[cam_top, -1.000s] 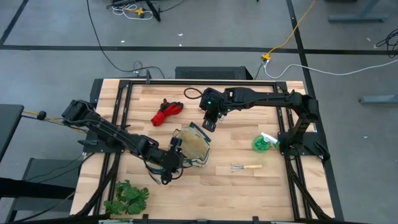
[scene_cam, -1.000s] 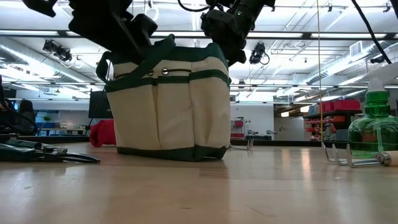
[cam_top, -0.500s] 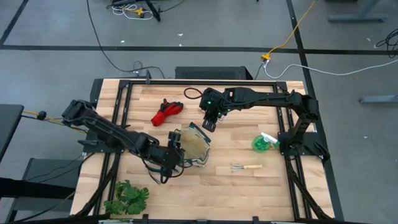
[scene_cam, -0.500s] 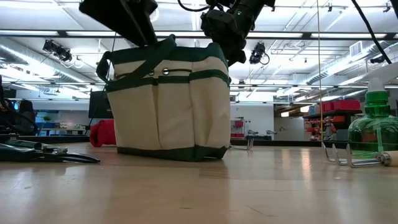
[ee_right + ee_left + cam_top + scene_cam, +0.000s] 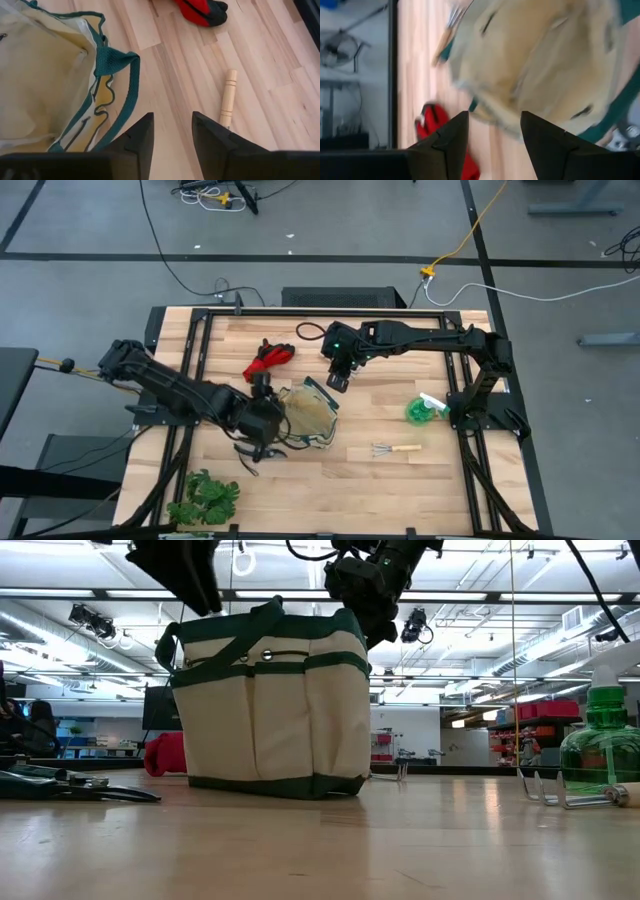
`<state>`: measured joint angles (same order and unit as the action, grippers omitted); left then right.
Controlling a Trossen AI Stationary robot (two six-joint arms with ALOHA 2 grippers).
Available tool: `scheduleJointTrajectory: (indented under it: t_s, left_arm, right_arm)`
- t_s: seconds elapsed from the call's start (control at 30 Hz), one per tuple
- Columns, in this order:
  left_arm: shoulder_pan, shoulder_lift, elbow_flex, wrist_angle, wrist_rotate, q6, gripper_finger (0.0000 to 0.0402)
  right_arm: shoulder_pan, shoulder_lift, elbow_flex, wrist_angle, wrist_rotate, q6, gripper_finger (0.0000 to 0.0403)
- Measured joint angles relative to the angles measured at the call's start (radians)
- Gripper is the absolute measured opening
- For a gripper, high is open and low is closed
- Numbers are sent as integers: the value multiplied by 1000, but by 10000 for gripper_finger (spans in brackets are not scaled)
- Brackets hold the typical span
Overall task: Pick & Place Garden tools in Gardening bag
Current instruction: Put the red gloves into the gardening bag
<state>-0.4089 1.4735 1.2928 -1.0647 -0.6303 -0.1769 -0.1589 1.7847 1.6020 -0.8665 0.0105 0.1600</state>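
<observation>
The beige gardening bag (image 5: 312, 413) with green trim stands upright on the table, also in the low view (image 5: 270, 705). My left gripper (image 5: 266, 408) hovers open and empty over the bag's left side (image 5: 492, 117). My right gripper (image 5: 338, 376) hovers open and empty above the bag's far edge (image 5: 172, 117). The red-and-black gloves (image 5: 268, 360) lie at the far left. A rake's wooden handle (image 5: 229, 95) lies beyond the bag. Another rake (image 5: 395, 448) and the green spray bottle (image 5: 420, 410) are to the right. The pruning shears (image 5: 70, 785) lie near the bag's near left.
A leafy green plant (image 5: 205, 498) sits at the near left corner. The bag's green strap (image 5: 117, 60) hangs loose over its far rim. Bare wood lies along the near edge and at the far right of the table (image 5: 400, 340).
My left gripper has gone from the bag's near side toward the table's far and left edges, rising and turning as it went; it now hangs over the bag's left side. The bag and the tools have stayed where they were.
</observation>
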Motion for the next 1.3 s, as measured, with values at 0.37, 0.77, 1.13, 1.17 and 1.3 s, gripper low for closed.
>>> scheduleJointTrajectory:
  t_s: [0.37, 0.77, 1.13, 1.17, 1.3]
  left_arm:
    - [74, -141, 1, -172, -5, -152, 188]
    - [241, -288, -79, -238, 5, -284, 188]
    - [529, -312, -220, -129, 169, -207, 188]
    - [561, -312, -239, -91, 200, -180, 188]
    - [691, -311, -310, 26, 337, -95, 188]
  right_arm:
    - [0, 0, 0, -51, 0, 1, 132]
    - [0, 0, 0, -66, 0, 3, 132]
    - [0, 0, 0, -79, 0, 3, 132]
    - [0, 0, 0, -78, 0, 3, 132]
    - [0, 0, 0, -79, 0, 3, 132]
